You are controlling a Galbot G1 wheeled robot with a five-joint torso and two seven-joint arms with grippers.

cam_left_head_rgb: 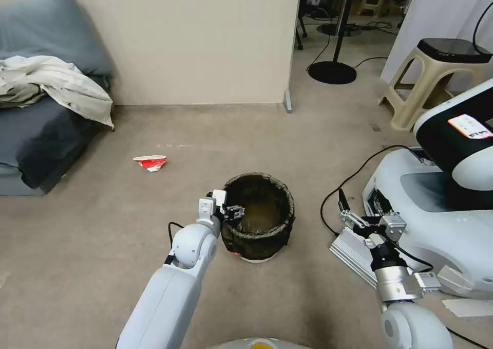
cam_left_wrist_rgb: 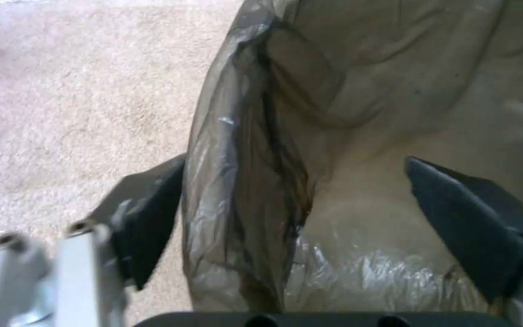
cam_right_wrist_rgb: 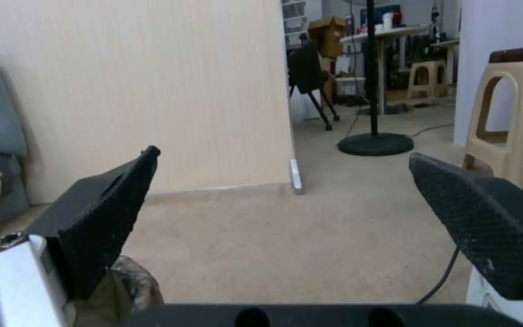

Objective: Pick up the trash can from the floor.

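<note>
Fingers of the left gripper spread apart, straddling the near-left rim of the trash can: one finger outside the wall, the other inside against the dark bag liner, neither yet pressed shut. Trash can upright on the floor, mouth up, long axis vertical, white base showing at the bottom. Left arm reaches forward and down to it. Right gripper open and empty, held above the floor well to the can's right. Crumpled red-and-white cup lies farther back on the left.
</note>
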